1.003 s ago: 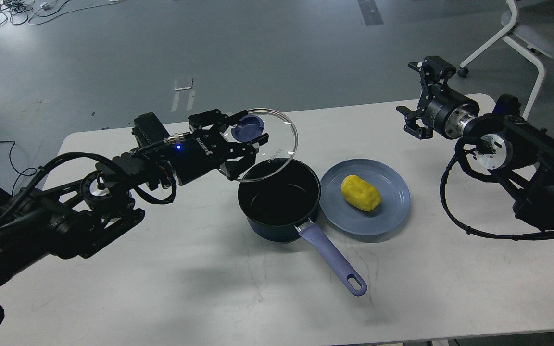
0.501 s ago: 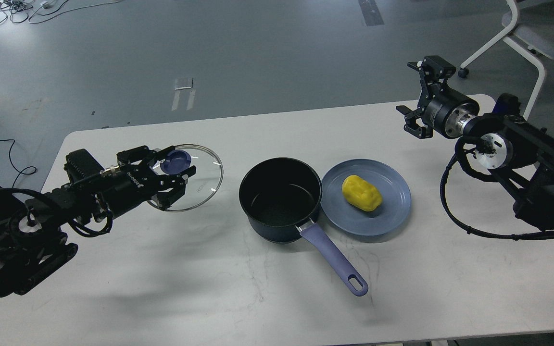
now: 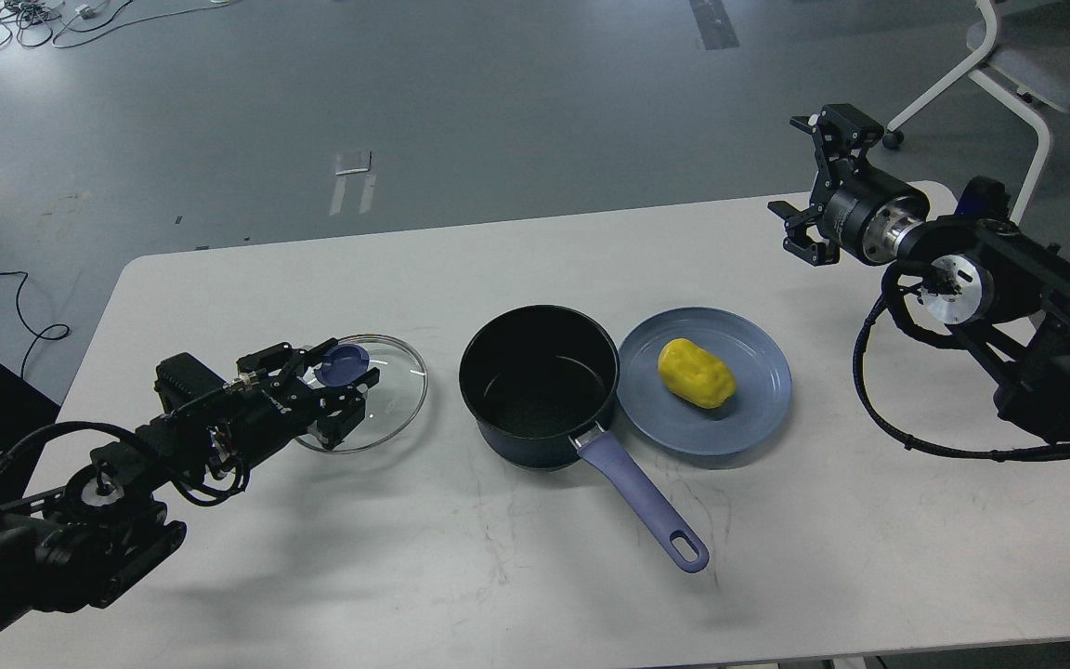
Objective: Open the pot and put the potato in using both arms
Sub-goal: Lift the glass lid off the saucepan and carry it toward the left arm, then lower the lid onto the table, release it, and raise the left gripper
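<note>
The dark pot (image 3: pixel 540 383) stands open at the table's middle, its purple handle (image 3: pixel 646 506) pointing to the front right. The yellow potato (image 3: pixel 698 373) lies on a blue plate (image 3: pixel 763 381) just right of the pot. The glass lid (image 3: pixel 396 390) with a blue knob (image 3: pixel 342 364) sits low at the table, left of the pot. My left gripper (image 3: pixel 335 372) is shut on the knob. My right gripper (image 3: pixel 806 181) is open and empty, held high over the table's back right corner, well away from the potato.
The white table (image 3: pixel 498 576) ends close behind my right gripper. A white chair (image 3: pixel 1018 65) stands on the floor at the back right. Cables lie on the floor at the far left.
My left gripper has carried the lid from above the pot leftward and down to the table beside the pot. The right arm has barely moved.
</note>
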Motion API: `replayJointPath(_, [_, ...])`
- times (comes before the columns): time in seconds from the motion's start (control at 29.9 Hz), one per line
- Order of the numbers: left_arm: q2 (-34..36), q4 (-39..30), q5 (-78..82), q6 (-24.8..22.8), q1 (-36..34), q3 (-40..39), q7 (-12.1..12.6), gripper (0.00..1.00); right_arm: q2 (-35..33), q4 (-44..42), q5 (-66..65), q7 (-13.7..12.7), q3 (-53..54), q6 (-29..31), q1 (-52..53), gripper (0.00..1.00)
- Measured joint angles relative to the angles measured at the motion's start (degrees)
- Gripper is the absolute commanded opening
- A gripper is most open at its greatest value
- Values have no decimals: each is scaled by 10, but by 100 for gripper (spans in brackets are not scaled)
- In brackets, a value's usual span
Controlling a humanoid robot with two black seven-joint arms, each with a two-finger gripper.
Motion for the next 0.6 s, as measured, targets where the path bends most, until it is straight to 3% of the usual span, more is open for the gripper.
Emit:
replayJointPath(0.17, [-10,10,-2,0,2,0,0,61,0,0,0,0,0,0,-2,100])
replayJointPath(0.6, [-17,11,-18,0,2,41,0,64,0,0,0,0,1,0,-3,100])
